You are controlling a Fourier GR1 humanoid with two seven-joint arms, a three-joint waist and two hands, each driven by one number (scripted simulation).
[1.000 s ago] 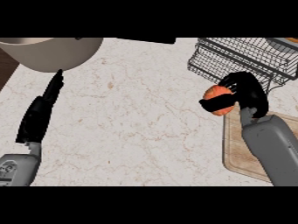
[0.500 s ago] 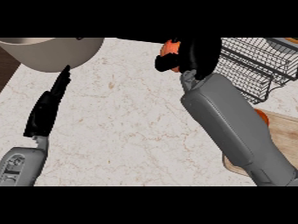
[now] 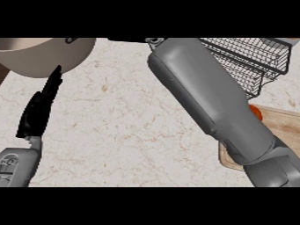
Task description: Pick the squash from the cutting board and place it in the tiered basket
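- Fingers of left hand straight and together, pointing up toward the pot; resting, out of the way.
- Right hand is past the top edge, so I can't tell its finger state.
- Right forearm spans the counter, beside the tiered basket.
- Orange sliver at the cutting board edge, possibly squash; can't confirm.

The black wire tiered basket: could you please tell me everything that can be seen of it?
The black wire tiered basket stands at the upper right of the pale marble counter. It is an open grid of thin, metal-looking wires with stepped levels. Its top runs out of view, and the grey right forearm crosses in front of its left side, hiding that part. Its lower corner ends near the wooden cutting board; whether they touch cannot be told.
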